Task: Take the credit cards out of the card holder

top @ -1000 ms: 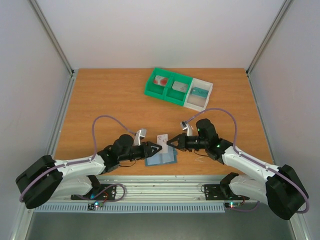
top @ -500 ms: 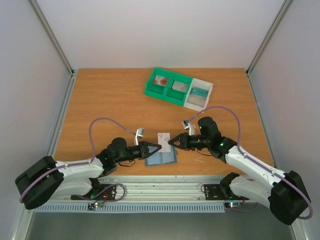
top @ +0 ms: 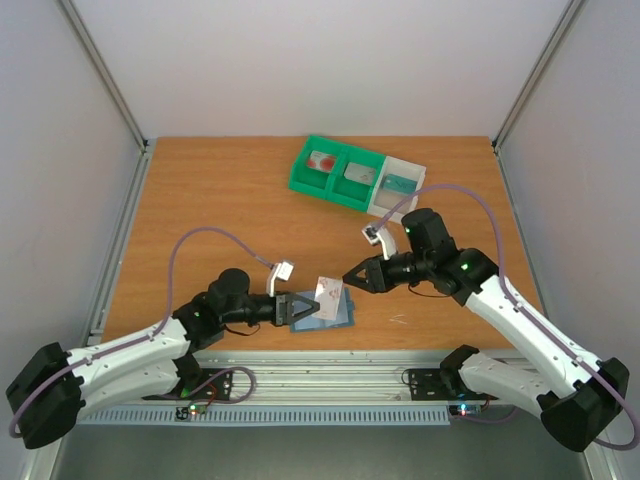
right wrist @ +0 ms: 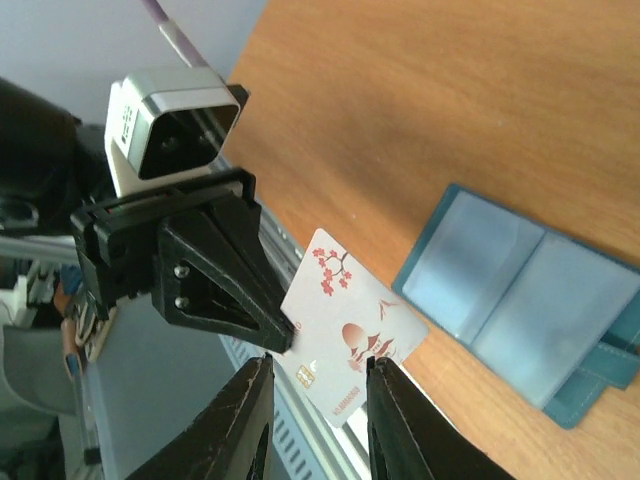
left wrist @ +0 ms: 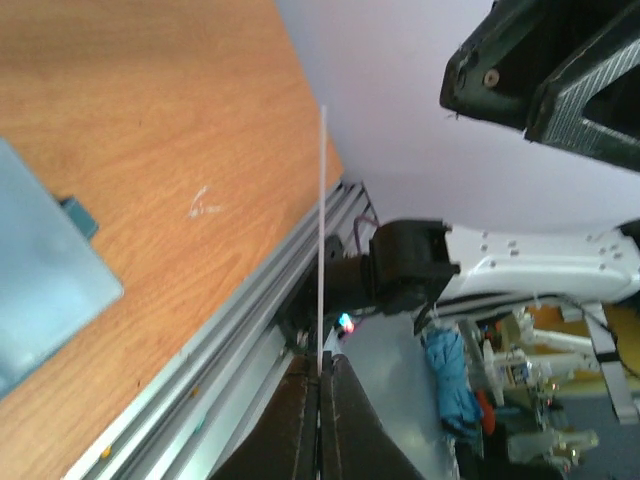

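Note:
My left gripper (top: 312, 303) is shut on one edge of a white credit card with red marks (top: 328, 291) and holds it tilted above the card holder (top: 335, 314). The card holder is a blue-grey wallet lying open near the table's front edge. In the left wrist view the card (left wrist: 322, 240) shows edge-on as a thin white line rising from my shut left gripper (left wrist: 320, 368). My right gripper (top: 352, 279) is open, just right of the card and apart from it. In the right wrist view the card (right wrist: 350, 335) lies beyond my open right gripper (right wrist: 318, 360), and the card holder (right wrist: 520, 295) shows its clear pockets.
A tray stands at the back centre, with two green compartments (top: 300, 180) and a white one (top: 380, 208). Each holds a card: one with red marks, one grey, one teal. The table's aluminium front rail (top: 330, 370) runs just below the card holder.
Both grippers were at the card. My right gripper has since drawn back up and to the right. My left arm has pulled back and risen, keeping the card over the card holder.

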{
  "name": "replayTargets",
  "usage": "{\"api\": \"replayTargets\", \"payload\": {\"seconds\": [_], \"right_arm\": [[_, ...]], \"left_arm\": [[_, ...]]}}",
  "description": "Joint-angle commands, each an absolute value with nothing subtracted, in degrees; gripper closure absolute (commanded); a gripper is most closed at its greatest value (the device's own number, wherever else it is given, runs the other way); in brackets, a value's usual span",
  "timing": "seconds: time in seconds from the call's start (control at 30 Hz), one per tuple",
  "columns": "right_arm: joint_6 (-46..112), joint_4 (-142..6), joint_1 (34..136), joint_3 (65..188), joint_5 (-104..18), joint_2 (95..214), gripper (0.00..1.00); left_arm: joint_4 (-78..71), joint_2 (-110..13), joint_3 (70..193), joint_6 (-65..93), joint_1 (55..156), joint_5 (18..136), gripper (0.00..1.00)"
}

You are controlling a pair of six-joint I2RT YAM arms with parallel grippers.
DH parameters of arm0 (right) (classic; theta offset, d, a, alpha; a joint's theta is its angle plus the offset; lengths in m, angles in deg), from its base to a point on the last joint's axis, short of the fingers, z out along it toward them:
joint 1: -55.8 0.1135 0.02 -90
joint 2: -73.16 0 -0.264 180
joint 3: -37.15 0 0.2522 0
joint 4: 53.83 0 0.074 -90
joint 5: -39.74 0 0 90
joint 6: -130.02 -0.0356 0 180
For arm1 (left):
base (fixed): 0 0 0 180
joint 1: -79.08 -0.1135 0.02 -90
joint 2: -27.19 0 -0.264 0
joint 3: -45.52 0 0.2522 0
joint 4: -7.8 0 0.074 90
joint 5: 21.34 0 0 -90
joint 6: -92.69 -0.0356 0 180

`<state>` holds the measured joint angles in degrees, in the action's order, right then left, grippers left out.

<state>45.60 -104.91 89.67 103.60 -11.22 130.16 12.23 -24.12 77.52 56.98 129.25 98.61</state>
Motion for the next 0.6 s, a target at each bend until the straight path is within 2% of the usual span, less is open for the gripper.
{"api": "replayTargets", "payload": {"seconds": [0.0,0.3,0.57], "right_arm": [[51.3,-110.5,90.1,105.7,-6.0,132.4,0.74],[51.2,-107.9,91.7,103.8,-0.9,136.0,0.73],[53.4,-110.4,95.8,105.5,-2.6,140.1,0.7]], "left_arm": [[4.1,-23.2,80.0,50.3,129.4,105.8,1.0],[2.9,-21.7,79.7,49.7,129.4,111.2,1.0],[1.3,-19.1,79.4,49.2,129.4,112.6,1.0]]}}
